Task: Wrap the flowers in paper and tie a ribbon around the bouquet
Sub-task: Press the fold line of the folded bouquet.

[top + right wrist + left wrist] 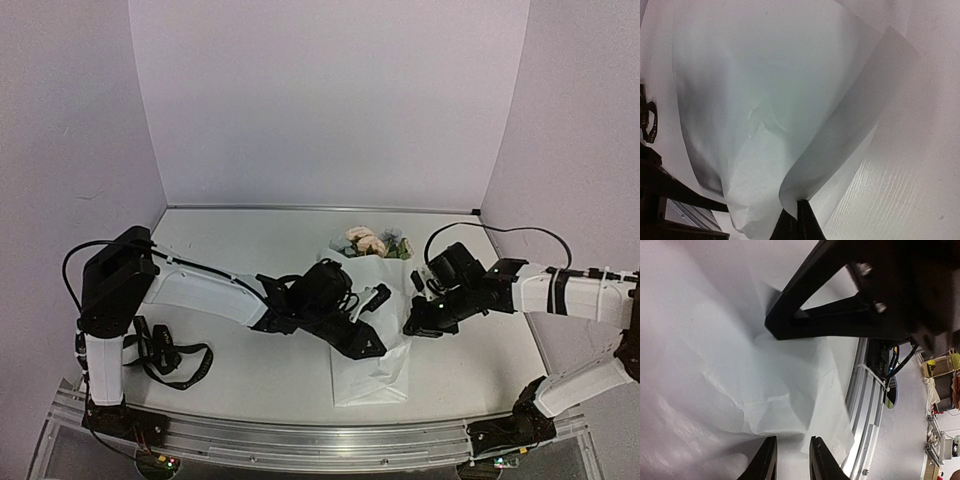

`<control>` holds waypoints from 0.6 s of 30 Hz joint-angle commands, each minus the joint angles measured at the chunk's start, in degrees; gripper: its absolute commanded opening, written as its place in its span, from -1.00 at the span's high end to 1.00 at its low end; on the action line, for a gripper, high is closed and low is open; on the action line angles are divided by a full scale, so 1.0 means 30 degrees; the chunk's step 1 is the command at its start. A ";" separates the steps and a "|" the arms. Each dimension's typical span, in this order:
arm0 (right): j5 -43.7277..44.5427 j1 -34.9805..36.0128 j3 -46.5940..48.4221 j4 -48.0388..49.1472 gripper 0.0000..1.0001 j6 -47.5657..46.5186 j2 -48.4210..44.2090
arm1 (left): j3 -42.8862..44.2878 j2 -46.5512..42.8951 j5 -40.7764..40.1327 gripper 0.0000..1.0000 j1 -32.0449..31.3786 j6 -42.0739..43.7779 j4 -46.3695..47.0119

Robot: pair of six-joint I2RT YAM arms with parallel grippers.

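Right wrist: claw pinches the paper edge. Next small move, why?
Probably draw the right claw leftward, folding its pinched flap of the paper across the sheet. The flap is already lifted and curled, the flowers lie at the far end, and the left claw is open above the paper, holding nothing.

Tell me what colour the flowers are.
Flowers at the paper's far end: peach-cream and pale blue-grey, green leaves. Best in top external view.
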 commanded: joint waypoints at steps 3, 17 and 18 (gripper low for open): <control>0.0301 0.0052 0.0495 -0.1376 0.80 -0.0617 -0.0788 | 0.1524 0.1184 -0.0108 0.51 -0.0009 0.0298 -0.0643; -0.0840 -0.0484 0.0229 -0.3153 -0.19 0.0047 -0.1591 | 0.2111 0.2581 -0.0494 0.53 0.0410 -0.0333 0.0192; -0.1097 -0.0587 0.0304 -0.3118 -0.20 0.0186 -0.1481 | 0.2154 0.2627 -0.0525 0.53 0.0460 -0.0432 0.0227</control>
